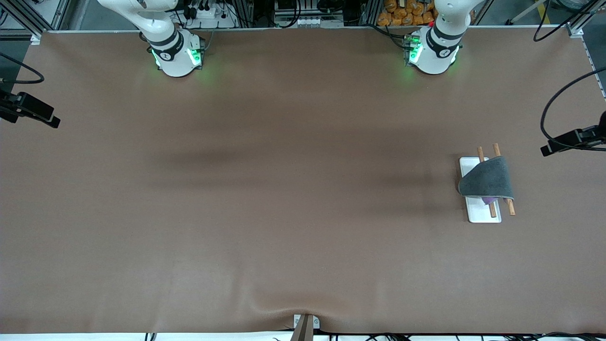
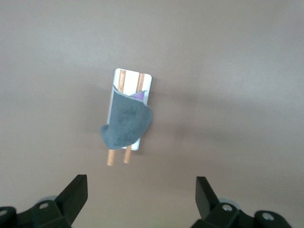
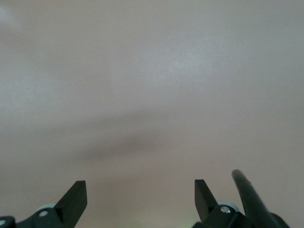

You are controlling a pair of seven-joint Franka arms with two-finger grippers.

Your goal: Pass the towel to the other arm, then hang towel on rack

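Observation:
The towel (image 1: 487, 179), dark grey face up with a bit of purple showing at its lower edge, hangs draped over the two wooden rods of the rack (image 1: 475, 210), whose white base plate lies toward the left arm's end of the table. In the left wrist view the towel (image 2: 126, 122) covers the rack (image 2: 146, 80) far below. My left gripper (image 2: 141, 190) is open and empty, high over bare table beside the rack. My right gripper (image 3: 140, 192) is open and empty over bare table. Both grippers show in the front view.
The brown table top (image 1: 284, 189) lies bare around the rack. Both arm bases (image 1: 176, 57) (image 1: 433, 52) stand at the table's back edge. Black grippers reach in at both ends. A small bracket (image 1: 305, 324) sits at the front edge.

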